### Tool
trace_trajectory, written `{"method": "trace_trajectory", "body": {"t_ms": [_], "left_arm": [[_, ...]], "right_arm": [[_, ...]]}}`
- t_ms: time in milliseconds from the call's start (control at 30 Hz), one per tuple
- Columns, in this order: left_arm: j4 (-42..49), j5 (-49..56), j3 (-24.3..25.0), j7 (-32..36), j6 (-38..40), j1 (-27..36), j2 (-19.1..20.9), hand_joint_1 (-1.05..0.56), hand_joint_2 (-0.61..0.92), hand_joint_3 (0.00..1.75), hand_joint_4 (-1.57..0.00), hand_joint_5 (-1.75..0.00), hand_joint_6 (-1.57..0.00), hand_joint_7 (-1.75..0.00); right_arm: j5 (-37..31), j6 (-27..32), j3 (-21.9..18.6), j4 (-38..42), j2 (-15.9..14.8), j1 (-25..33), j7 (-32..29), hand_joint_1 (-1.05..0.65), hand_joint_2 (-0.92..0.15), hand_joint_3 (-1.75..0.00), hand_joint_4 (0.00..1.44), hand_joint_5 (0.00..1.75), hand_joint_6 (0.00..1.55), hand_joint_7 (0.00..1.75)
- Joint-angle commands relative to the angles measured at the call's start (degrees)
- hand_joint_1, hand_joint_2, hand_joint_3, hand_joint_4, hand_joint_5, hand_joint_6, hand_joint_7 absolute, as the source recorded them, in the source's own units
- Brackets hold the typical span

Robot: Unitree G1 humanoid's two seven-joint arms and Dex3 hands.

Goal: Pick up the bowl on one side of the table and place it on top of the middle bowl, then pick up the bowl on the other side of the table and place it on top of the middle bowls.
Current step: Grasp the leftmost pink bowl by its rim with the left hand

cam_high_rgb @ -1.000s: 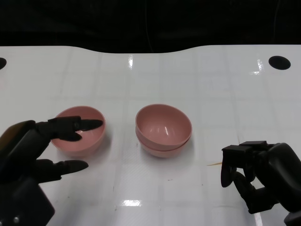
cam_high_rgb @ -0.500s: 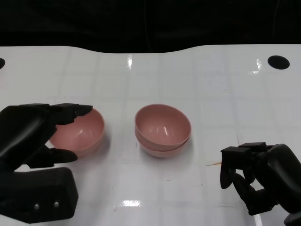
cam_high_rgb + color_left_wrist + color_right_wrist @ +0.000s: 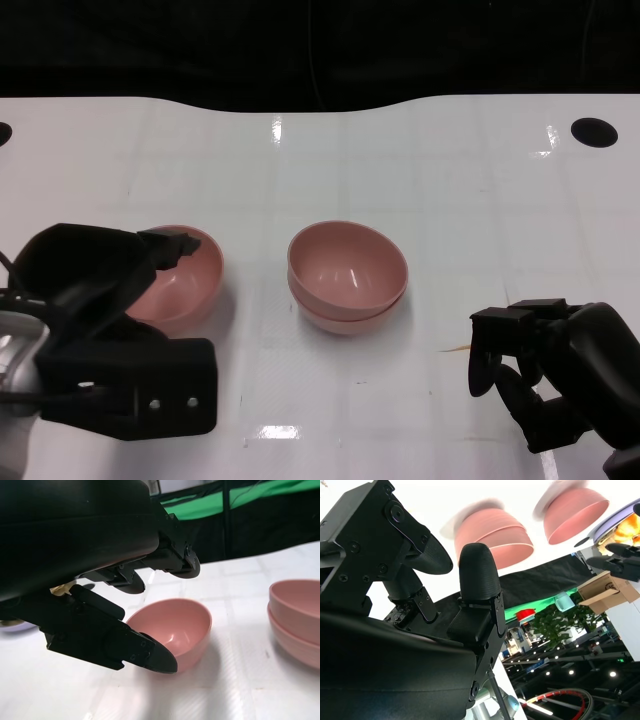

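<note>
Your left hand (image 3: pixel 95 275) hovers spread over the left bowl (image 3: pixel 180 282), holding nothing. Your right hand (image 3: pixel 545 375) hovers curled and empty above the surface (image 3: pixel 400 160), beside the stacked bowls (image 3: pixel 347 275)

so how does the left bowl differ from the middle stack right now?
The left bowl is a single bowl; the middle stack is two nested. The left hand reaches over the left bowl's rim with spread fingers; nothing is near the middle stack. Both are pink, upright, on the white table.

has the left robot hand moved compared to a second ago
Yes. The left robot hand has swung in over the near rim of the single pink plastic bowl, closer to the stacked pink bowls that stayed put.
</note>
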Motion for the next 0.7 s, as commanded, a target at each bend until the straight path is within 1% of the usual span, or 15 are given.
{"method": "trace_trajectory", "body": {"t_ms": [33, 133, 300, 400, 700], "left_arm": [[0.31, 2.66, -2.14, -1.92, 2.91, -1.33, -0.27, -0.59, 0.92, 0.03, -0.49, -0.13, -0.39, 0.00], [1.38, 4.49, -3.99, -2.76, 4.86, -2.22, -0.64, -0.60, 0.92, 0.04, -0.48, -0.12, -0.38, 0.00], [6.14, 7.64, -7.17, -1.06, 5.32, -4.42, -0.82, -0.61, 0.92, 0.03, -0.55, -0.12, -0.42, -0.02], [9.52, 8.64, -8.61, -0.54, 5.67, -6.07, -1.30, -0.60, 0.92, 0.02, -0.55, -0.10, -0.42, -0.01], [23.14, 9.48, -13.33, 3.86, 3.82, -12.23, -2.39, -0.58, 0.92, 0.04, -0.60, -0.08, -0.44, -0.01]], "right_arm": [[0.14, 0.40, -0.35, -0.44, -0.53, 0.34, 0.23, -0.07, -0.15, -1.61, 0.97, 1.75, 0.84, 1.53], [0.11, 0.47, -0.25, -0.54, -0.59, 0.40, 0.39, -0.08, -0.16, -1.61, 0.97, 1.75, 0.84, 1.53], [0.29, 0.29, -0.14, -0.47, -0.68, 0.47, 0.78, -0.07, -0.15, -1.60, 0.97, 1.75, 0.84, 1.52], [0.34, 0.15, -0.11, -0.35, -0.72, 0.44, 0.95, -0.07, -0.15, -1.60, 0.97, 1.75, 0.84, 1.52], [0.63, -0.46, -0.11, -0.22, -0.91, 0.47, 1.34, -0.08, -0.16, -1.61, 0.97, 1.75, 0.84, 1.51]]}}
